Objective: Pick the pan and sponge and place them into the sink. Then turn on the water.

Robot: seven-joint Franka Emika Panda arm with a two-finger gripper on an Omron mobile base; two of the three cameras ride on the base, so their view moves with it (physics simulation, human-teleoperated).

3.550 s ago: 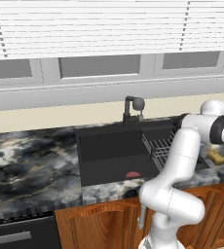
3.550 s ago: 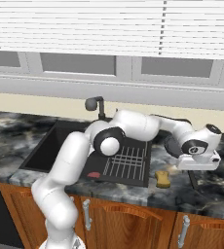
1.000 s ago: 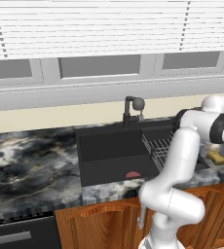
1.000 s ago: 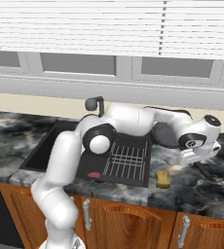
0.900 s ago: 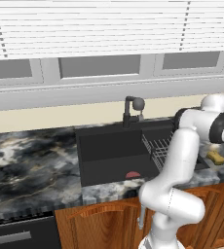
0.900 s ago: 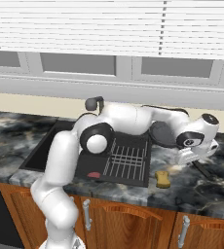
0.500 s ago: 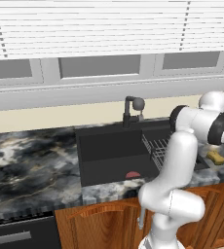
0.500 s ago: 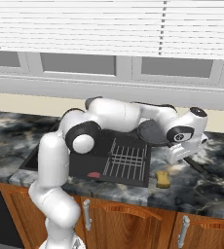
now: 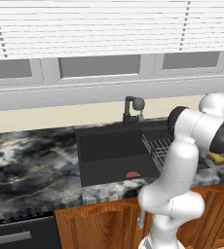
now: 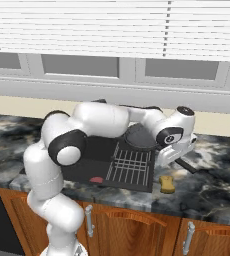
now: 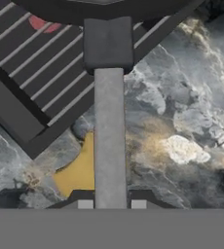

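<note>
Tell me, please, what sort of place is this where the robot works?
It looks like a simulated home kitchen. A black sink with a faucet is set into a dark marble counter, with wooden cabinet doors below and a window with blinds above.

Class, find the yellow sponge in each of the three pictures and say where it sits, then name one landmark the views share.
Left base view: sponge at the far right edge, partly behind the arm.
Right base view: sponge on the counter, just right of the sink's front corner.
Hand view: sponge lower left, partly behind the pan handle.
Shared landmark: the red drain spot.
</note>
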